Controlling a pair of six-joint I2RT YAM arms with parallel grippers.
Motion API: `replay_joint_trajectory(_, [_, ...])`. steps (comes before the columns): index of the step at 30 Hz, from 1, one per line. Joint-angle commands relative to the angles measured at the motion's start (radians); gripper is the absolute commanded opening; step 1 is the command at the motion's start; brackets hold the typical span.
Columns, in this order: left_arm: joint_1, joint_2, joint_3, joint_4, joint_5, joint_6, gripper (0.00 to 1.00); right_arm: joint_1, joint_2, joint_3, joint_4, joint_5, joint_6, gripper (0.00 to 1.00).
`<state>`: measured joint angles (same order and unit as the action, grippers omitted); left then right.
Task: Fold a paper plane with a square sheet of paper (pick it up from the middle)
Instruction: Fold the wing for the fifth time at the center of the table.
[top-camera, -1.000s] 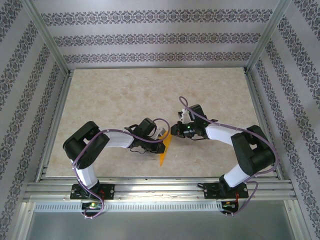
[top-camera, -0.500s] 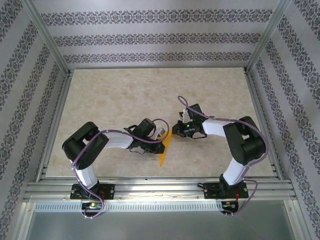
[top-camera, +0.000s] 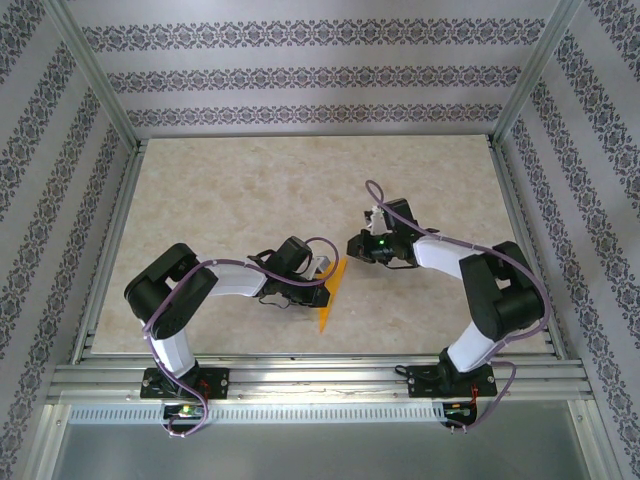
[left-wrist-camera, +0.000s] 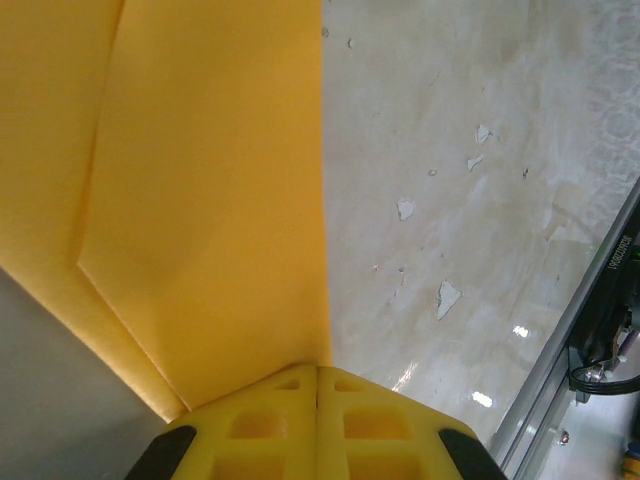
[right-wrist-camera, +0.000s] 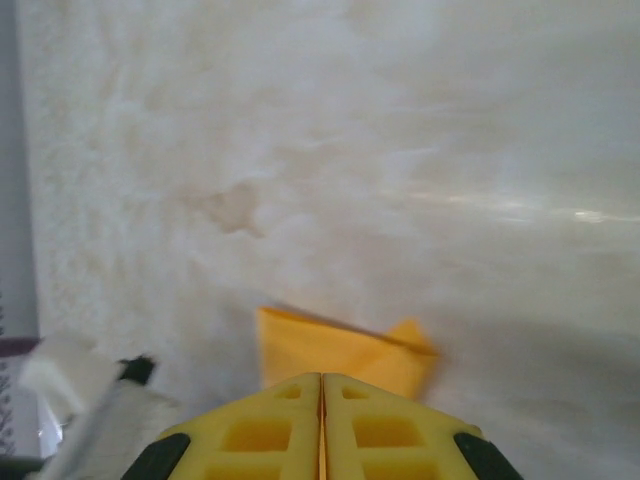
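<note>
The orange paper (top-camera: 329, 308) is folded into a slim pointed shape with a crease running along it, and it lies near the front middle of the table. My left gripper (top-camera: 327, 291) is shut on it from the left. In the left wrist view the folded paper (left-wrist-camera: 200, 200) runs straight into the seam of the shut gripper (left-wrist-camera: 317, 368). My right gripper (top-camera: 353, 247) hovers just beyond the paper's far end, apart from it. In the right wrist view that gripper (right-wrist-camera: 322, 376) is slightly open, with the paper (right-wrist-camera: 335, 345) blurred on the table past its tips.
The beige marbled table (top-camera: 250, 200) is ringed by aluminium rails (top-camera: 320, 375) and patterned walls. Chipped spots (left-wrist-camera: 445, 295) mark the surface by the front rail (left-wrist-camera: 590, 310). Part of the left arm (right-wrist-camera: 70, 400) sits low on the left of the right wrist view.
My right gripper has drawn back up and to the right, off the paper's far end. The left arm and the paper have stayed put.
</note>
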<state>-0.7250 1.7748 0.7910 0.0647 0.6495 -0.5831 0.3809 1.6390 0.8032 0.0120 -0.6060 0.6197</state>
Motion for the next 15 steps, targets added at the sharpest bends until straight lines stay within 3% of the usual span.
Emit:
replay_joint_trajectory(1, [0.001, 0.051, -0.008, -0.12, -0.075, 0.021, 0.0, 0.055, 0.046, 0.009, 0.011, -0.052, -0.021, 0.09])
replay_joint_trajectory(7, [0.001, 0.04, 0.0, -0.133, -0.077, 0.026, 0.0, 0.074, 0.132, -0.02, 0.062, -0.037, -0.015, 0.08])
replay_joint_trajectory(15, [0.001, 0.057, 0.007, -0.164, -0.079, 0.046, 0.0, -0.022, 0.21, -0.005, 0.097, -0.017, 0.002, 0.07])
